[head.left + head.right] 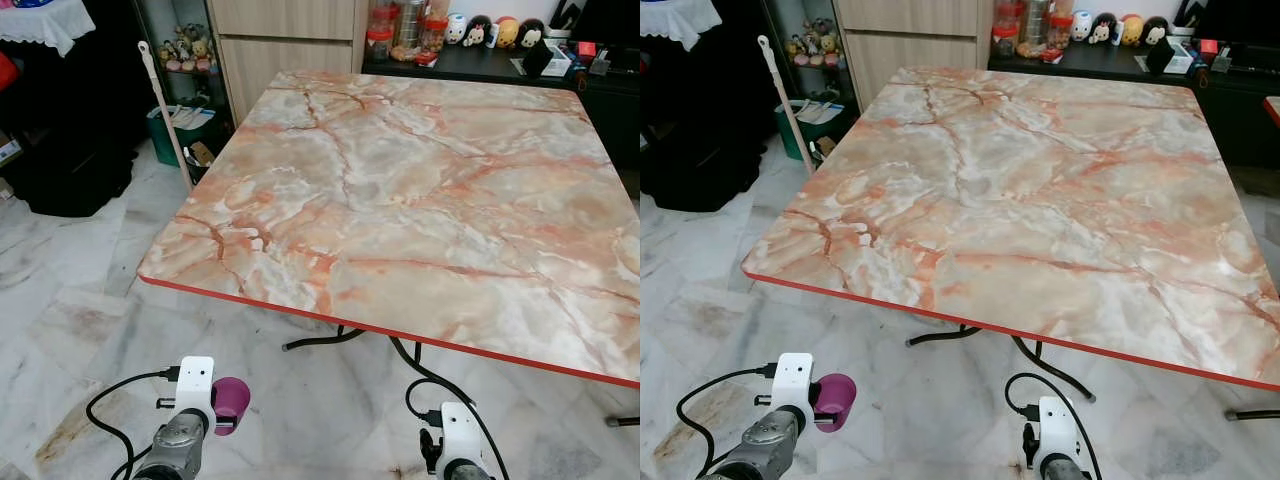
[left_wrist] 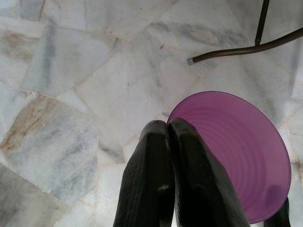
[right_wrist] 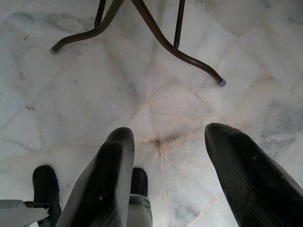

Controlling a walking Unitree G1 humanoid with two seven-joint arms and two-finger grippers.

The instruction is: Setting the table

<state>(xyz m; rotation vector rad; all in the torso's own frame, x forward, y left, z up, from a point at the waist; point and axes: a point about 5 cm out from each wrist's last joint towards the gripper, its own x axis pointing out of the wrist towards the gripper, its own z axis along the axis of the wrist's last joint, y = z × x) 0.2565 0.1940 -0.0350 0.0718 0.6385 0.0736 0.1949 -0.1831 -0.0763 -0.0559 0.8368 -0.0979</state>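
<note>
While the marble tabletop [image 1: 400, 190] stands ahead with its dark legs [image 3: 156, 38] on the floor [image 2: 85, 85], the left gripper [image 2: 168, 130] hangs low before it — fingers pinched on the rim of a purple cup [image 2: 236, 151]. The right gripper [image 3: 165, 137] hangs beside it, fingers apart.

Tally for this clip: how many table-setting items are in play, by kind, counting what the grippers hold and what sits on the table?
Purple plastic cup, pinched at its rim by the left gripper: 1
Items held by the right gripper, fingers apart over the floor: 0
Items on the marble-patterned table with the red edge: 0
Total: 1
</note>
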